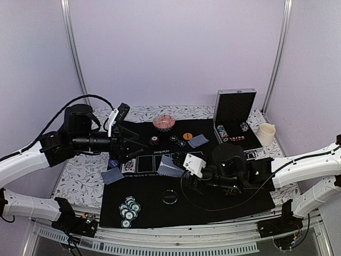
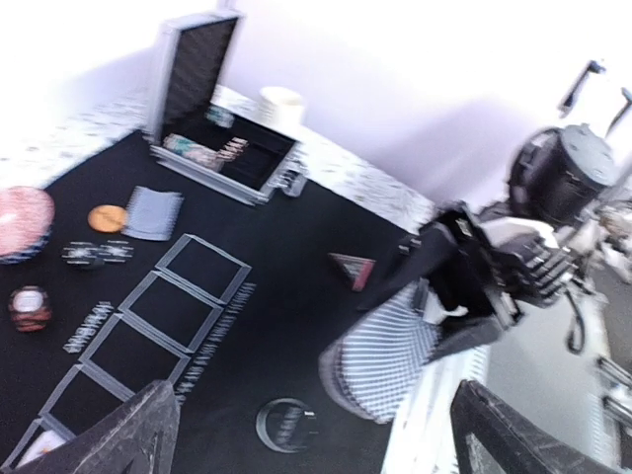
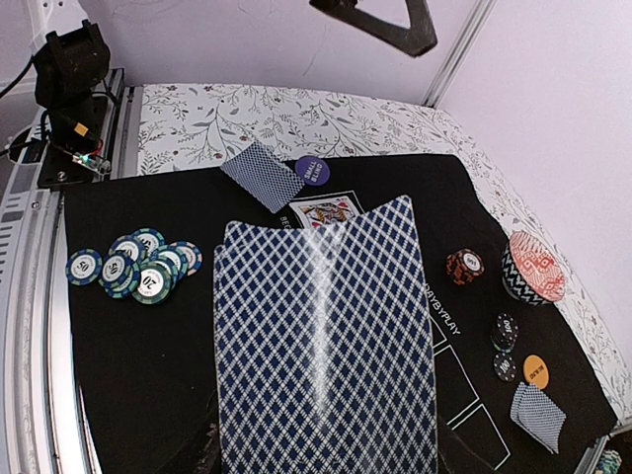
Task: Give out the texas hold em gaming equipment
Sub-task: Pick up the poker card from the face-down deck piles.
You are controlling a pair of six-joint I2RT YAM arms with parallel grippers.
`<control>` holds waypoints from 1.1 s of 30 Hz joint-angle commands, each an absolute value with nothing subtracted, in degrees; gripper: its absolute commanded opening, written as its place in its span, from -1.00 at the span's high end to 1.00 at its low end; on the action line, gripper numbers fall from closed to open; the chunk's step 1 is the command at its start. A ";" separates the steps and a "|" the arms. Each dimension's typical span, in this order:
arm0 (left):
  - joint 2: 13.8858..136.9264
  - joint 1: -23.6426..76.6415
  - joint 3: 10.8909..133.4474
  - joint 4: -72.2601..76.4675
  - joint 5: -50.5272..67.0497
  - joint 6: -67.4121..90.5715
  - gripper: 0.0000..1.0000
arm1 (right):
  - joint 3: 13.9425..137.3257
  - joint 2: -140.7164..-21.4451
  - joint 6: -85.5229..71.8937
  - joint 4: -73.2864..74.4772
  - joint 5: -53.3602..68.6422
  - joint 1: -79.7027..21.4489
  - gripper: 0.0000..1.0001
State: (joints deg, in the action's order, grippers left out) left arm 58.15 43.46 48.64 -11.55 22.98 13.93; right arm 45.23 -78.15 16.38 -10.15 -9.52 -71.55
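Lilac walls (image 1: 176, 48) | black mat (image 1: 213, 198) on floral table (image 1: 80, 181) | right hand (image 1: 183, 166) clamps card (image 3: 326, 346) | left hand (image 2: 311, 415) spread wide, empty

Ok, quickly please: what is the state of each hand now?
Left hand: open, holding nothing.
Right hand: closed on a blue-backed playing card; whether it holds more than one cannot be told.

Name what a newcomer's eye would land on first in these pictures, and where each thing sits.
The blue-backed card gripped in the right gripper, above the middle of the black mat, fills the right wrist view. Next come the heap of teal chips at the mat's near left corner and the open silver case at the far right.
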 commanded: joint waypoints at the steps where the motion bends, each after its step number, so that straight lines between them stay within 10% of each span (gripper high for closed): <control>1: 61.87 43.24 46.42 -4.47 34.34 18.41 -0.96 | 47.56 -78.82 16.81 -10.46 -9.16 -71.28 0.02; 13: 74.39 47.44 50.33 -5.54 28.55 16.30 -0.94 | 48.75 -80.75 16.85 -10.33 -8.62 -71.28 0.02; 22: 80.03 47.31 53.47 -11.35 29.31 14.25 -0.07 | 48.80 -80.95 17.40 -10.37 -8.81 -71.32 0.01; 33: 77.34 44.73 51.59 -12.24 31.20 13.49 -0.02 | 48.76 -81.09 17.49 -10.46 -8.87 -71.30 0.01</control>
State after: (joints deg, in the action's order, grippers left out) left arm 79.18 45.87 52.36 -11.05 31.11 14.59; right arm 46.57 -80.86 17.02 -8.95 -9.34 -71.18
